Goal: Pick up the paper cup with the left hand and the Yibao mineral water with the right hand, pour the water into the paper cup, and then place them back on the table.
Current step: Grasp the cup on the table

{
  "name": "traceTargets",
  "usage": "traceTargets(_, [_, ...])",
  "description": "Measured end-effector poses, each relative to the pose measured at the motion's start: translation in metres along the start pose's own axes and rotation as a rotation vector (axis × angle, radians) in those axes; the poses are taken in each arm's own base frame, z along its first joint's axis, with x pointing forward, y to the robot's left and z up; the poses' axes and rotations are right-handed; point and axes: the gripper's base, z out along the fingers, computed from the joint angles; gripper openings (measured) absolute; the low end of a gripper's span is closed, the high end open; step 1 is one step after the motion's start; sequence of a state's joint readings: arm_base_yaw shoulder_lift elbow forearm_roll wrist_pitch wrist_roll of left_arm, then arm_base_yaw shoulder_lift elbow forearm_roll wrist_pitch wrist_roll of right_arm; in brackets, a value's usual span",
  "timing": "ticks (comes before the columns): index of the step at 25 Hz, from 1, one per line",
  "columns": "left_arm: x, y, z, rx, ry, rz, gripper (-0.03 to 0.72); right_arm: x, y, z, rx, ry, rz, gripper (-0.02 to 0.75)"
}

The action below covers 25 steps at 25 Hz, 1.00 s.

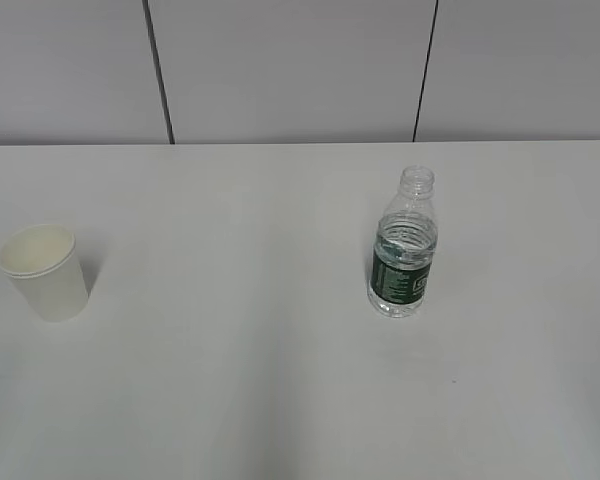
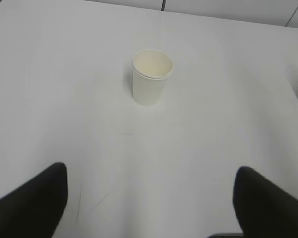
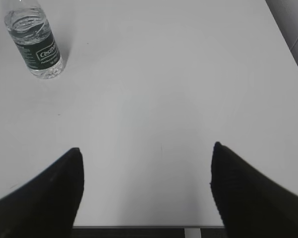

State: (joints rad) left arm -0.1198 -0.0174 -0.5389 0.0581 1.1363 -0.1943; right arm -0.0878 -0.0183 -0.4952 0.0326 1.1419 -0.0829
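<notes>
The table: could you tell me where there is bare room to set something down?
The table is bare between the paper cup and the bottle, in front of both, and right of the bottle. Nowhere is crowded.

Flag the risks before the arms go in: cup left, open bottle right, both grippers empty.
1. The Yibao mineral water has no cap; a hard squeeze or a knock from the right hand could spill it onto the table.
2. The paper cup looks empty and light, so the left hand might nudge it over or crush it.
3. The bottle sits far off-centre in the right wrist view, so that approach needs a large sideways correction.
</notes>
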Motion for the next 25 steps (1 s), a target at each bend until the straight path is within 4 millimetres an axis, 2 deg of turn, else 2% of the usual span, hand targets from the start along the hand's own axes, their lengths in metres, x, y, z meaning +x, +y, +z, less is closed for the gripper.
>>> traceTargets(11, [-0.002, 0.000, 0.000, 0.004, -0.017, 0.000, 0.590, 0.000, 0.000, 0.000, 0.000, 0.000, 0.000, 0.585])
traceTargets(17, [-0.016, -0.004, 0.004, 0.021, -0.059, 0.005, 0.587, 0.000, 0.000, 0.000, 0.000, 0.000, 0.000, 0.585])
traceTargets(21, [-0.038, -0.009, 0.021, 0.028, -0.080, 0.061, 0.587, 0.000, 0.000, 0.000, 0.000, 0.000, 0.000, 0.585])
traceTargets(25, [-0.060, -0.015, 0.048, 0.035, -0.085, 0.077, 0.587, 0.000, 0.000, 0.000, 0.000, 0.000, 0.000, 0.585])
